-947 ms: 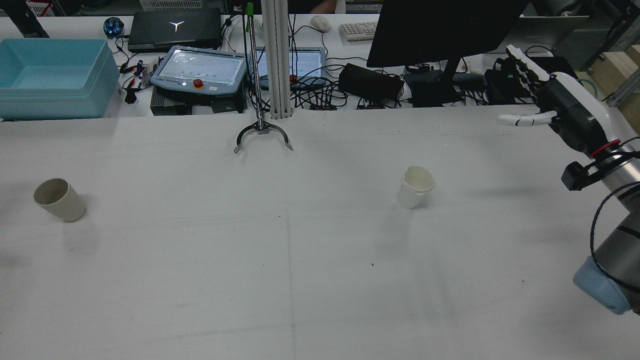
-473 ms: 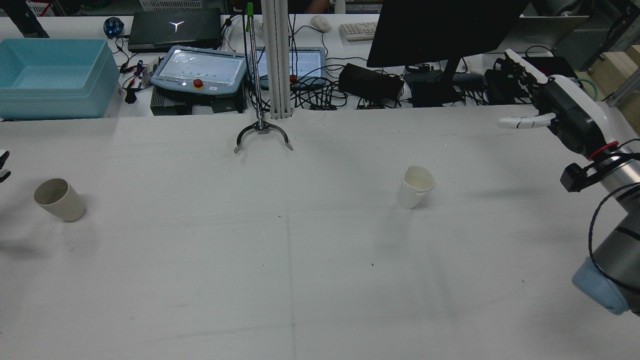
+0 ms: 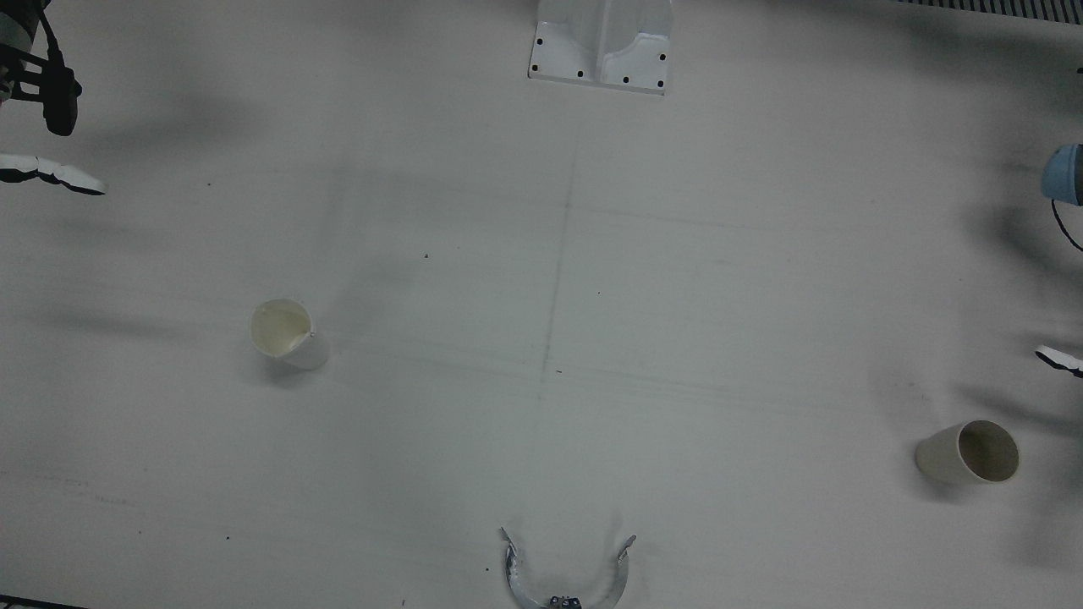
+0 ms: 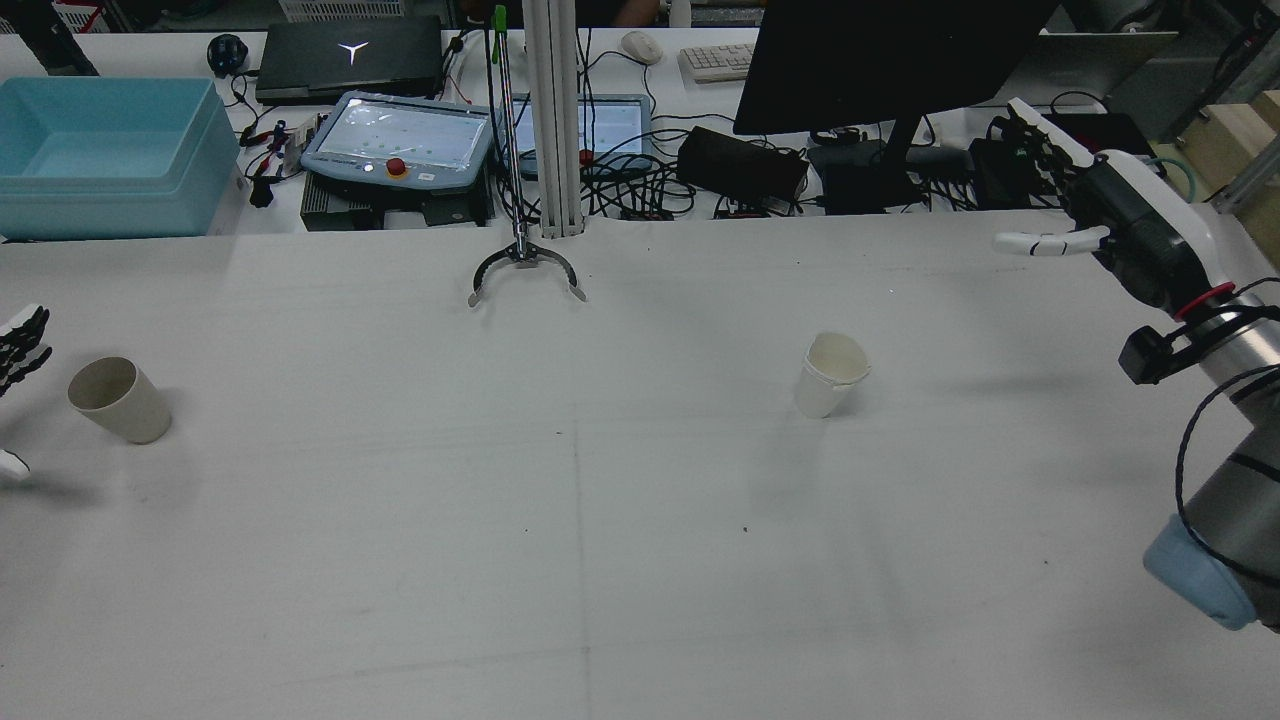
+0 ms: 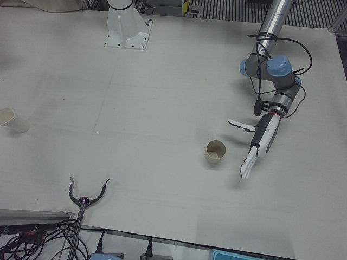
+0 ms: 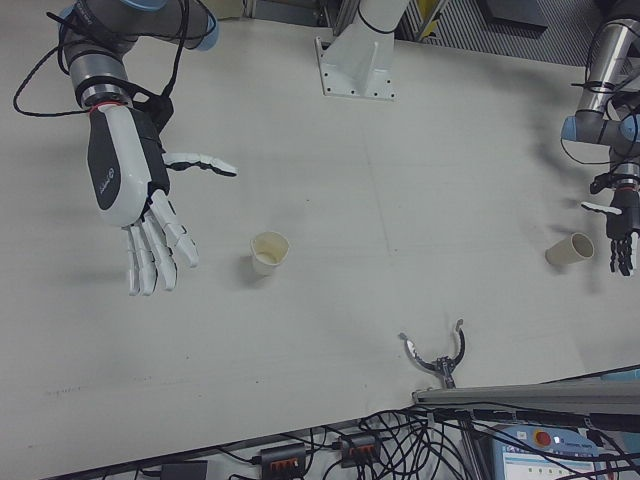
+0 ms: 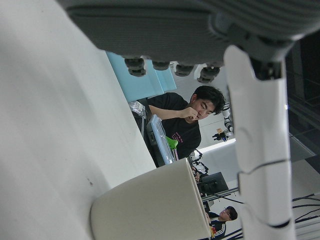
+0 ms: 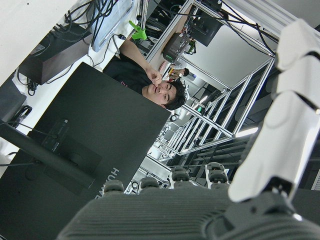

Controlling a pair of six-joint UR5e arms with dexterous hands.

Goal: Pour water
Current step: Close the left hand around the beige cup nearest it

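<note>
Left hand (image 5: 259,145) now beside beige cup (image 5: 216,153), fingers spread, right hand (image 6: 130,190) spread, unmoved

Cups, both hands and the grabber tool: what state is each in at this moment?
Beige cup: upright on the table, empty as far as visible, not held.
White paper cup: upright, rim dented, not held; contents cannot be told.
Left hand: open, fingers spread, beside the beige cup, not touching it.
Right hand: open, fingers spread, raised well apart from the white paper cup.
Grabber tool: claw open, resting on the table.
</note>
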